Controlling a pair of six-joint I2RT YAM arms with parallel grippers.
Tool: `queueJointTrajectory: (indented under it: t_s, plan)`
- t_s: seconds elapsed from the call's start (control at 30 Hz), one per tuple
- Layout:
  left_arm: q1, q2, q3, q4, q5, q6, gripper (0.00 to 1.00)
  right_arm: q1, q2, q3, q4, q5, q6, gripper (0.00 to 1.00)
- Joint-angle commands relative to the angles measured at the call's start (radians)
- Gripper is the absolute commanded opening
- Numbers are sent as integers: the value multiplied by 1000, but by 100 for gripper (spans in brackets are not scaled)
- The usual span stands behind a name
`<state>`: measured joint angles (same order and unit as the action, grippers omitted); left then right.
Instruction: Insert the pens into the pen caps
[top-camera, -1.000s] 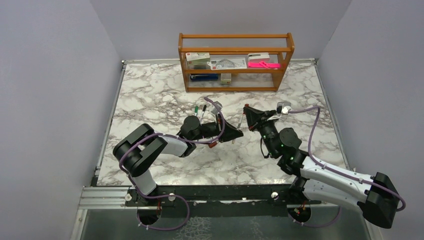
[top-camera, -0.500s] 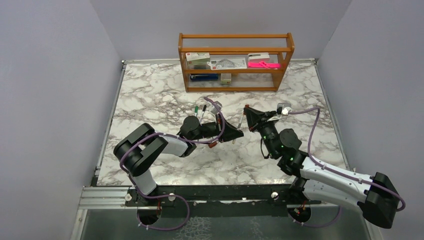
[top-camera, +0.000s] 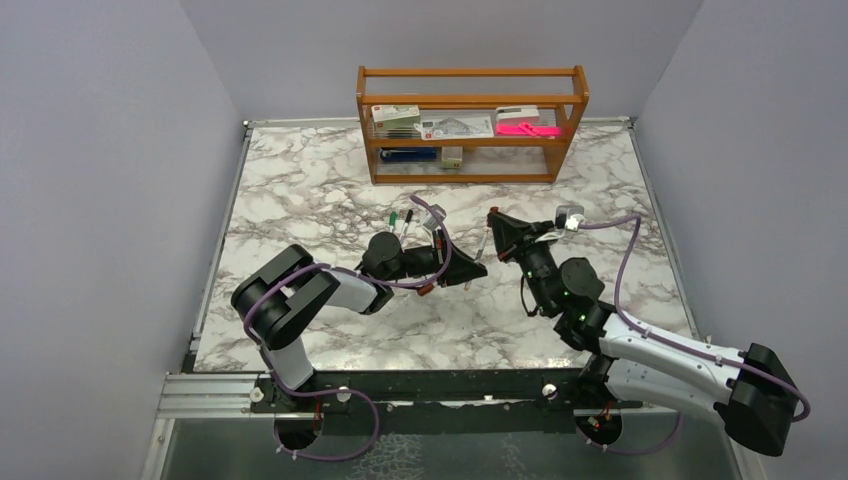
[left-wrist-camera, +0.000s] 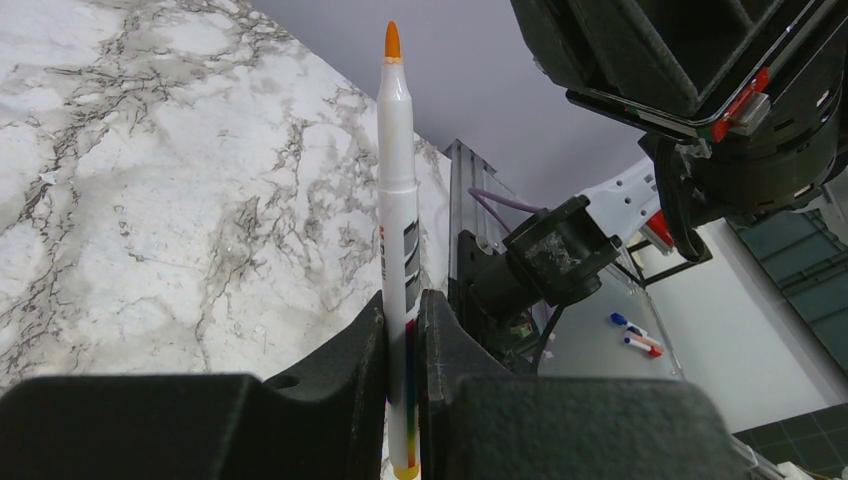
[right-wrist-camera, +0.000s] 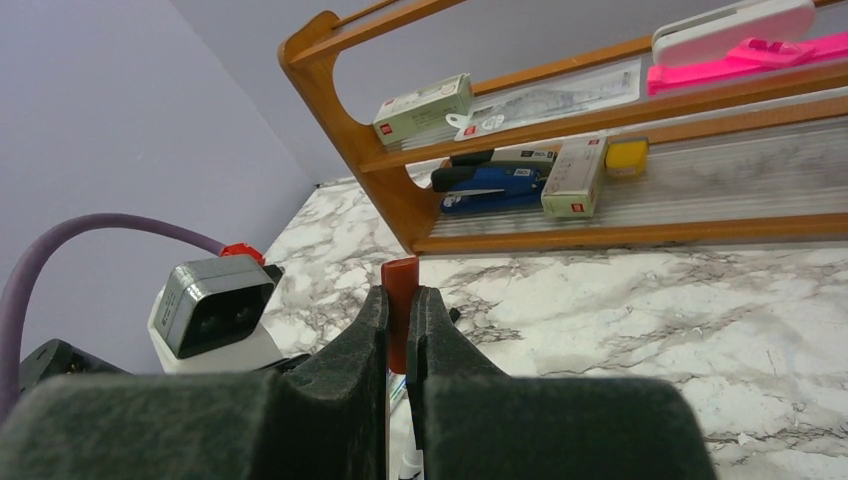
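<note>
- Two end effectors work near the middle of the table (top-camera: 300, 180), and both are closed on task items.
- Left end effector (left-wrist-camera: 403, 318): I read the jaws as narrow, clamped on the lower barrel of a pen (left-wrist-camera: 397, 180). The pen's orange tip is bare and points away from the fingers, toward the right arm.
- Right end effector (right-wrist-camera: 401, 305): the jaws are narrow, pinching a red-brown pen cap (right-wrist-camera: 401, 272) that protrudes just past the fingertips.
- From the top view, the held pen and held cap are near each other but apart. I cannot tell whether they are aligned.
- Loose pens (top-camera: 400, 222) lie on the table just behind the left wrist.
- Wooden rack (top-camera: 470, 98): it stands at the far edge of the table.
</note>
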<state>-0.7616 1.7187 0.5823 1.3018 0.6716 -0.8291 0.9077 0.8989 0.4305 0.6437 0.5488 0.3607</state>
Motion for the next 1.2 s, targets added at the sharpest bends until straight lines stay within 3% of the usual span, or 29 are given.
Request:
queueJointTrajectory:
  t_s: [0.0, 0.87, 1.17]
  plan:
    - [-4, -12, 15, 45, 33, -1, 0, -7, 4, -8, 17, 8, 10, 1]
    - [-4, -53, 10, 38, 26, 6, 0, -6, 10, -20, -6, -18, 48, 1]
    - [-4, -55, 20, 38, 26, 6, 0, -6, -9, -23, -82, -45, 132, 1]
